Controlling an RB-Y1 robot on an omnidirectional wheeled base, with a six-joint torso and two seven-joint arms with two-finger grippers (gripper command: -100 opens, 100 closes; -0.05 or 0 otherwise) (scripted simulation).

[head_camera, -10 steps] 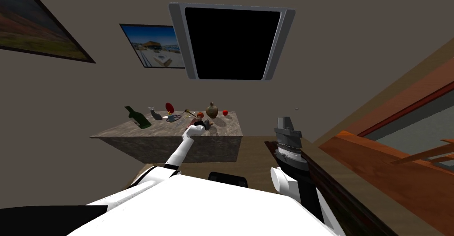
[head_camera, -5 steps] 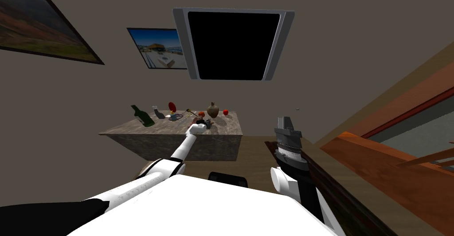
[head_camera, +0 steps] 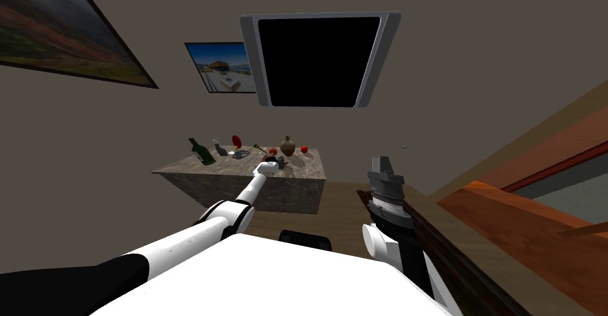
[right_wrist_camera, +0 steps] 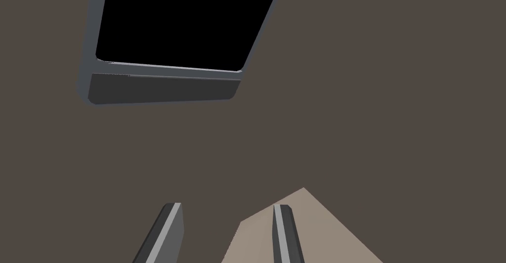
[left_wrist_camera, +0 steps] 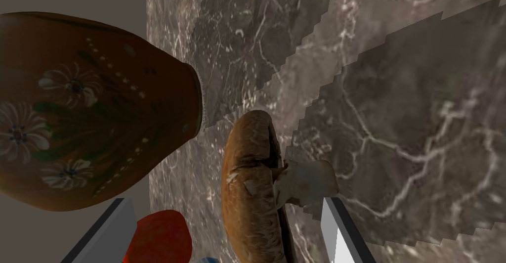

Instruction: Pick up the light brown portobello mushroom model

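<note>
Reach looks done, grasp not — left gripper straddles the tan mushroom with fingers spread, on the marbled table just beside the flowered vase. Closing and lifting remain, though finger contact is hard to judge; right gripper hangs with fingers parted, well apart from the vase.

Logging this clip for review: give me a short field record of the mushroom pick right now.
target: brown mushroom, on its side on the marble tabletop
left pincer: open, fingers either side of the mushroom
neighbours: flower-painted brown vase beside it; a red object between one finger and the cap
right pincer: open, holding nothing
status: mushroom not yet gripped
</note>
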